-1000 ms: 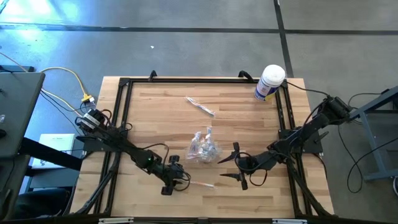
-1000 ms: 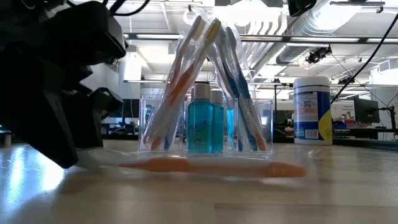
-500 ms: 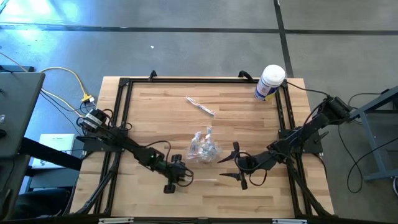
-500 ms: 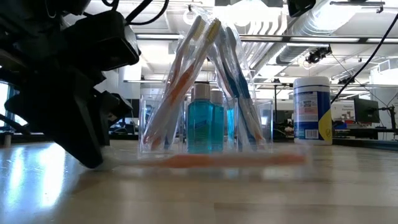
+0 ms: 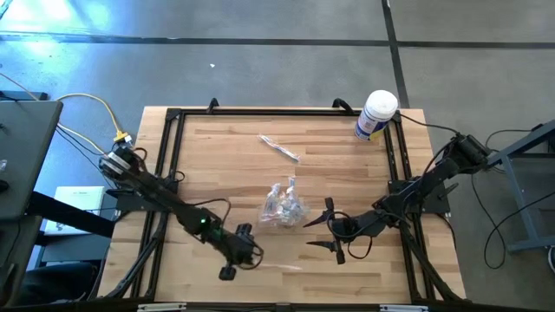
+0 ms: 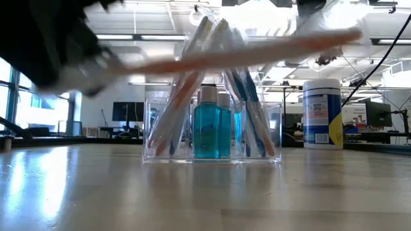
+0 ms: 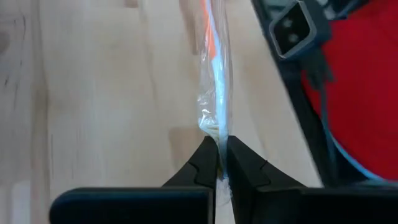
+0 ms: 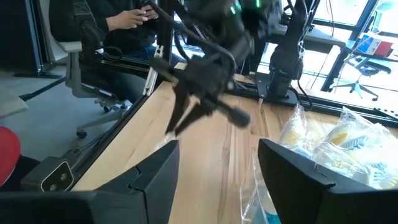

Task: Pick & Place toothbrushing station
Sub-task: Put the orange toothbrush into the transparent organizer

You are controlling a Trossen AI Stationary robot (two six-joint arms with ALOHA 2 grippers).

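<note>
Pinching the very end of a wrapped toothbrush [image 6: 257, 51] on the near left with the left gripper [image 7: 221, 144], jaws pressed together on the crinkly wrapper, and holding it up off the table [image 5: 217, 147]. Risking a slip here, maybe: gripping only a thin bit of slippery wrap, with the long part sticking out to the right and likely pulling down. Possibly swinging the loose end into the toothbrushing station [image 5: 284, 205] in the middle of the table and tipping it or bumping the brushes inside. Also risking a bump further right, with the right gripper [image 5: 316, 234] waiting just beside the station on its near right, jaws spread wide and gripping nothing. Looking at containers now: standing upright in the middle, the clear station, holding several toothbrushes leaning together at the tops and small bottles of blue liquid between them. Lying flat well beyond it, toward the far side, another wrapped toothbrush [image 5: 279, 148]. Standing upright at the far right corner, a white canister [image 5: 375, 115] with its lid on, so not showing what is inside.
</note>
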